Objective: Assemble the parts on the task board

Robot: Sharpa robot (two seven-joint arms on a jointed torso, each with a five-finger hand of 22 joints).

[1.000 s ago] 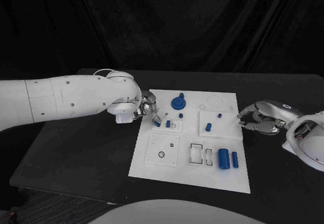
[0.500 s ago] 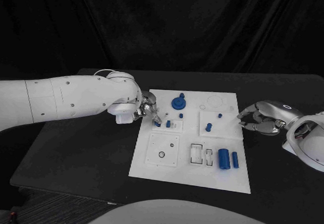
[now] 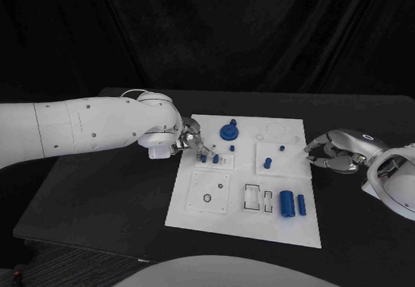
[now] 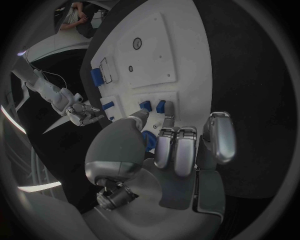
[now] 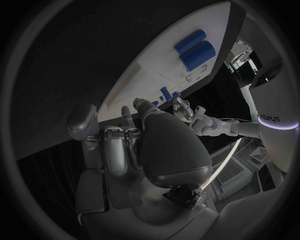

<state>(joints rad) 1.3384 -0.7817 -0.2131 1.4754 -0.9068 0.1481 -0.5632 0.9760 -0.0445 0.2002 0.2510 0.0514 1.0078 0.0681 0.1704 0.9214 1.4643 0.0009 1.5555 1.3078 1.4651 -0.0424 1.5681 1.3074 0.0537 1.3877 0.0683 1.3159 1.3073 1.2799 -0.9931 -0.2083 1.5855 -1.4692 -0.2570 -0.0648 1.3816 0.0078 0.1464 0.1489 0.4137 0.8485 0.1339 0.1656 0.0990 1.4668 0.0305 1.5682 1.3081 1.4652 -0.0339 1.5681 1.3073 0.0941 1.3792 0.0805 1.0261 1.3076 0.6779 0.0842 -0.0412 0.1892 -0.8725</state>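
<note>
My left hand point(image 3: 190, 144) sits at the left edge of the task board point(image 3: 245, 218), fingertips over the small recessed block there. Two short blue pegs point(image 3: 208, 159) stand upright side by side in that block, just beside my fingers. From the left wrist camera, the same two pegs point(image 4: 153, 106) stand just past my fingers point(image 4: 177, 150), which are curled toward the thumb. A bit of blue point(image 4: 149, 140) shows between thumb and fingers — I cannot tell whether I am pinching a part or only hiding one that stands on the board.

My right hand point(image 3: 334, 153) is off the board's right edge, over the black table point(image 3: 103, 190), fingers curled in to the palm with nothing seen in them. The right wrist camera agrees: fingers point(image 5: 119, 145) folded close, no part between them.

Other parts on the board: a blue knob on a round base point(image 3: 229, 130) near the far edge; a small blue peg point(image 3: 281, 147) and a slightly larger one point(image 3: 267, 163) standing in the square plate toward my right hand; two blue cylinders point(image 3: 293, 203) lying side by side near the board's near right corner — the thicker one nearer the middle.
</note>
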